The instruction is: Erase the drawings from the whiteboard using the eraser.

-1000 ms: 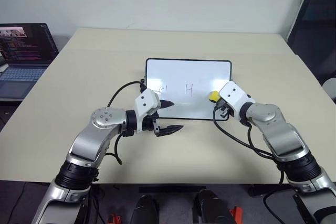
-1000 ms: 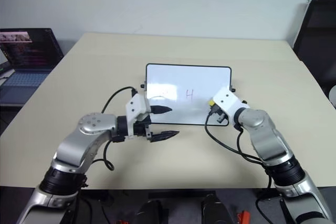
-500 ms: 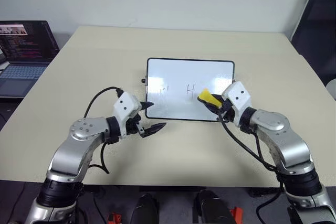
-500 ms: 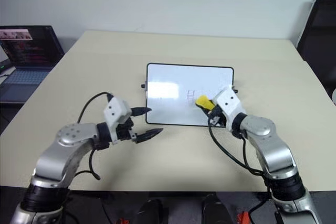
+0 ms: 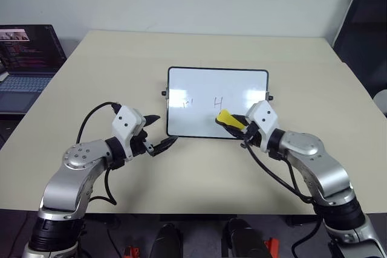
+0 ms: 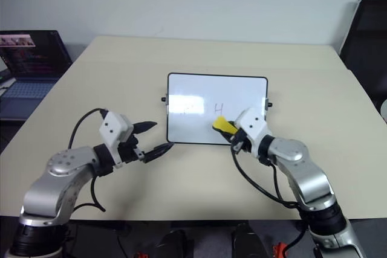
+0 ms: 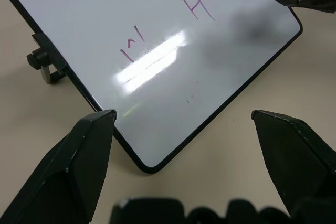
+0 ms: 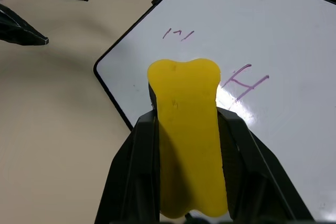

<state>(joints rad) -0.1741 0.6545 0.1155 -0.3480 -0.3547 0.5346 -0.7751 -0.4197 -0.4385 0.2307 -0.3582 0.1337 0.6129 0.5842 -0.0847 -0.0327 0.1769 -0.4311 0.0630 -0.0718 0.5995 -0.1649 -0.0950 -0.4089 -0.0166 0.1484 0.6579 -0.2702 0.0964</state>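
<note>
a pale beige table [image 5: 91, 77] seen from above and in front, with two robot arms reaching in from the near edge. at the far left edge an open laptop [image 5: 27, 58] sits off the table, its screen lit.

on the left, the left gripper [image 5: 158, 132] hovers just beside the near left corner of the whiteboard, apart from it. its two black fingers are spread wide and hold nothing.

in the middle of the table lies the whiteboard [image 5: 199, 83], a glossy white rectangle in a thin black frame with small black knobs on its sides. the drawings [image 5: 202, 102] are thin dark pen marks: a few short strokes toward the left and a clear "h" near the middle. both look untouched. whether a third mark remains to the right is hard to tell.

right of the "h", the right gripper [image 5: 237, 124] is clamped on the eraser [image 5: 225, 118], a small yellow block gripped along its sides and jutting forward over the board, just beside the "h". the pictures don't settle whether it touches the surface.

what could go wrong: the board rests loose on the table, so a firm wipe may push or spin it instead of clearing the ink, since the left gripper is not bracing it. a tilted eraser may skim over the marks and leave streaks. a sideways sweep could also carry the right gripper into the left fingers.
</note>
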